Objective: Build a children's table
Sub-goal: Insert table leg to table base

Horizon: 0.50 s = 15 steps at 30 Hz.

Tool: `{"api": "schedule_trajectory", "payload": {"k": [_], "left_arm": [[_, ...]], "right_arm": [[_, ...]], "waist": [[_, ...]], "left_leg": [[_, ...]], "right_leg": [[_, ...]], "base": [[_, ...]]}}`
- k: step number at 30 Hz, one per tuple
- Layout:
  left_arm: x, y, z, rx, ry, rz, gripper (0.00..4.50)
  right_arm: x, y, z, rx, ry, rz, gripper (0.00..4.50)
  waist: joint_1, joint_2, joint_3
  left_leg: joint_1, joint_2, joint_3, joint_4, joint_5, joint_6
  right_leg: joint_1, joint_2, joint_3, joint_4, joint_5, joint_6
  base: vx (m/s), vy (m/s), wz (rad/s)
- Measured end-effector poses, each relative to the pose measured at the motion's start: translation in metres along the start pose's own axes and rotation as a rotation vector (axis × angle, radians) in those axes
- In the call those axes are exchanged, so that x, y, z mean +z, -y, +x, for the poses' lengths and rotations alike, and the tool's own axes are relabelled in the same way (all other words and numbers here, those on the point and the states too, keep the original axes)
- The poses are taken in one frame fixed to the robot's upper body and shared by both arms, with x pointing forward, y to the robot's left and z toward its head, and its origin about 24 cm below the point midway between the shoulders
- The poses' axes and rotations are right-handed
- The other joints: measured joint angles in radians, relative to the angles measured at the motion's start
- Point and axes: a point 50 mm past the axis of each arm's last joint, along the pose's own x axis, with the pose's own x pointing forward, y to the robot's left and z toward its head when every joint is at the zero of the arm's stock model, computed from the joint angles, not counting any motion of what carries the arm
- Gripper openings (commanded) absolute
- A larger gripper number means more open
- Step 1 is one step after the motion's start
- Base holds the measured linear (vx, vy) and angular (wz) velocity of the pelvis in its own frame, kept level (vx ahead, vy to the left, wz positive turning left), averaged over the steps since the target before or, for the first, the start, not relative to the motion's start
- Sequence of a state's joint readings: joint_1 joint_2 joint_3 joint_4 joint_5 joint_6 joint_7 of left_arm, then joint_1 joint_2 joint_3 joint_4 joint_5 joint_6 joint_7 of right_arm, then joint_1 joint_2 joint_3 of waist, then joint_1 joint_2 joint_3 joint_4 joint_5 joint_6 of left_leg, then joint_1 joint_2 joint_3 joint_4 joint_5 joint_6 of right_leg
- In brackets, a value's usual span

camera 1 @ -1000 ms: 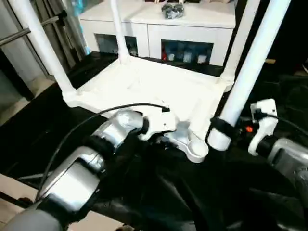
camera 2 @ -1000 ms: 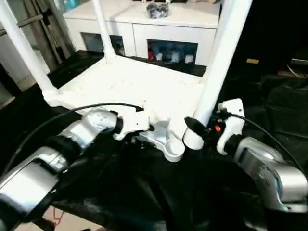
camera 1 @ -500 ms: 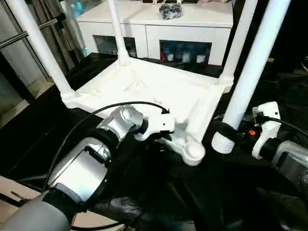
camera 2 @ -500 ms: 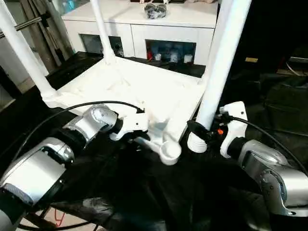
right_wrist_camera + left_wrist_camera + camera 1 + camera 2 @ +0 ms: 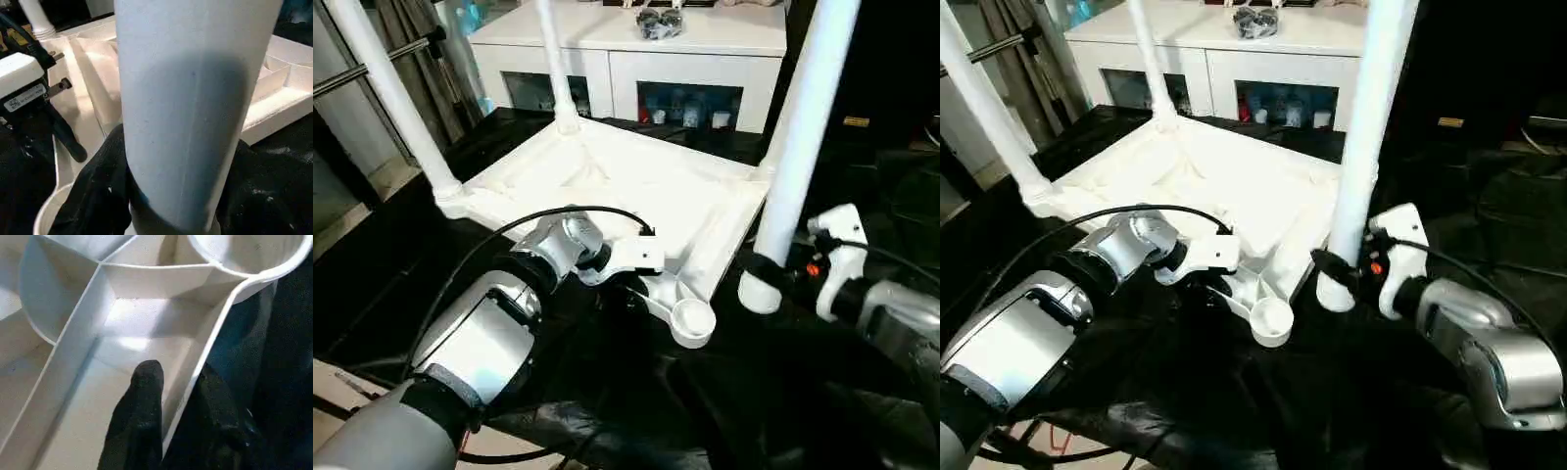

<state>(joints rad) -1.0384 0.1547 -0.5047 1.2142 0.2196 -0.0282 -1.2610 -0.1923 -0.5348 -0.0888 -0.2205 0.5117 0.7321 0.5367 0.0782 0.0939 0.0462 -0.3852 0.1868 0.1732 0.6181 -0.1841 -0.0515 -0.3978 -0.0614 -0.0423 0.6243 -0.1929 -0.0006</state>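
The white tabletop (image 5: 607, 181) lies upside down on black cloth, ribs up. One leg (image 5: 391, 98) stands in its left corner socket and another leg (image 5: 553, 69) in the far one. The near corner socket (image 5: 692, 320) is empty. My left gripper (image 5: 181, 401) is shut on the tabletop's rim beside that socket, with one finger (image 5: 144, 411) inside the wall and the other outside. My right gripper (image 5: 767, 272) is shut on a long white leg (image 5: 798, 147). The leg is held nearly upright, and its lower end (image 5: 1335, 291) hangs just right of the empty socket.
A white glass-door cabinet (image 5: 636, 54) stands behind the tabletop with a dark object on top. Black cloth (image 5: 724, 411) covers the work surface and hangs in folds in front. A metal rail (image 5: 362, 73) runs at the far left. A black cable (image 5: 548, 217) arcs over my left wrist.
My left gripper's fingers have closed onto the rim by the near socket. The held leg now stands more upright, with its lower end still beside the empty socket.
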Motion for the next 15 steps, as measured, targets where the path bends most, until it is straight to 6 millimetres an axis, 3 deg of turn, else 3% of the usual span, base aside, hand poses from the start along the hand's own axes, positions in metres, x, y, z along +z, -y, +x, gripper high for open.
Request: {"api": "schedule_trajectory", "payload": {"k": [8, 15], "left_arm": [[-0.011, 0.011, 0.008, 0.054, 0.185, -0.149, 0.47], [0.000, 0.016, 0.021, 0.248, 0.290, -0.259, 0.20]], "right_arm": [[-0.008, -0.002, 0.007, -0.017, 0.009, 0.052, 1.89], [-0.009, -0.004, 0.013, -0.041, 0.030, 0.076, 1.89]], "waist": [[-0.019, -0.009, 0.000], [-0.025, -0.016, -0.002]], "left_leg": [[0.001, 0.000, 0.001, -0.004, 0.000, 0.000], [0.001, 0.000, 0.000, -0.007, -0.002, -0.003]], "right_leg": [[0.001, 0.000, 0.000, 0.000, 0.000, 0.000], [0.000, 0.000, -0.001, -0.007, -0.001, 0.002]], "base": [[0.000, 0.000, 0.00], [0.000, 0.000, 0.00]]}}
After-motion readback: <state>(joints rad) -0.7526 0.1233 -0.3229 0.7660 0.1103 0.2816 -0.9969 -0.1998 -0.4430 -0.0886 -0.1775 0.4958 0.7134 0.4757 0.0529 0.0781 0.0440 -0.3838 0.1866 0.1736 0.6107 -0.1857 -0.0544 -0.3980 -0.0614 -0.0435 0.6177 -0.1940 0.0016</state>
